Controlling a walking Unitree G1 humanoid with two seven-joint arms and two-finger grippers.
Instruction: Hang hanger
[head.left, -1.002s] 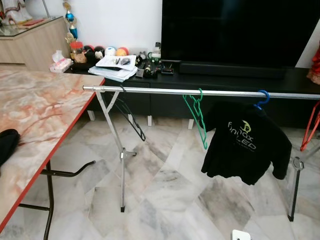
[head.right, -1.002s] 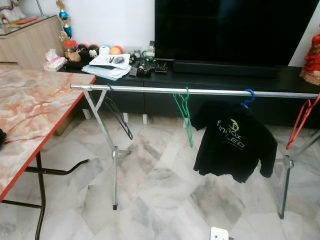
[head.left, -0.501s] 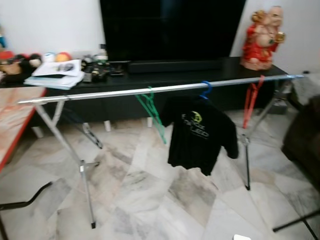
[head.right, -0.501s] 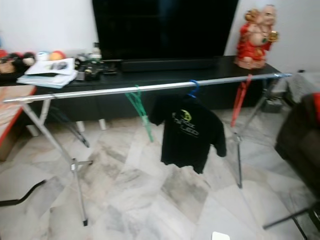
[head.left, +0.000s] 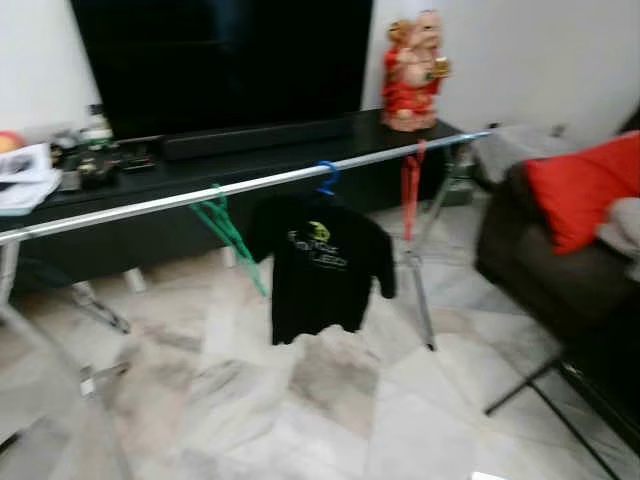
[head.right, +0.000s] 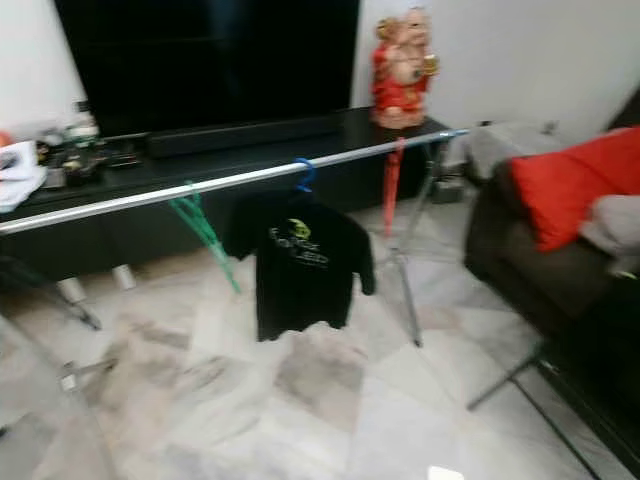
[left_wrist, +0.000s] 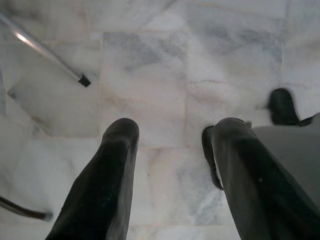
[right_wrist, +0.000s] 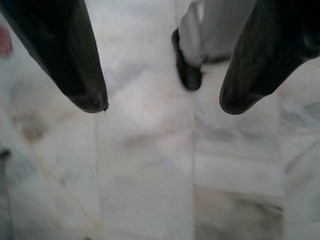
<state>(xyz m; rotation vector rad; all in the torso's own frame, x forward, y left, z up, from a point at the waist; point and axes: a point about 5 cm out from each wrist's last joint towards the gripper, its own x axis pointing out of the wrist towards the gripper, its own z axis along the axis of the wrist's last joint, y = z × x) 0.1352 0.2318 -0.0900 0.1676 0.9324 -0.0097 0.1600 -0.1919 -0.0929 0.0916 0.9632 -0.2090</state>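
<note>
4 hangers sit on the silver rail (head.left: 200, 196): a black hanger at the left end, a green hanger (head.left: 228, 228) left of centre, a blue hanger (head.left: 326, 177) carrying a black T-shirt (head.left: 318, 266), and a red hanger (head.left: 409, 190) further right. A red figurine (head.left: 411, 70) stands on the dark TV bench (head.left: 250, 150) behind, and a dark sofa (head.left: 560, 260) with a red cushion (head.left: 585, 185) is at the right. Left gripper (left_wrist: 170, 135) and right gripper (right_wrist: 162, 107) both hang wide apart over the marble floor (head.left: 330, 400), empty.

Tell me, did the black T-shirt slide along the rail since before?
No. The black T-shirt still hangs between the green hanger and red hanger; the camera turned.
</note>
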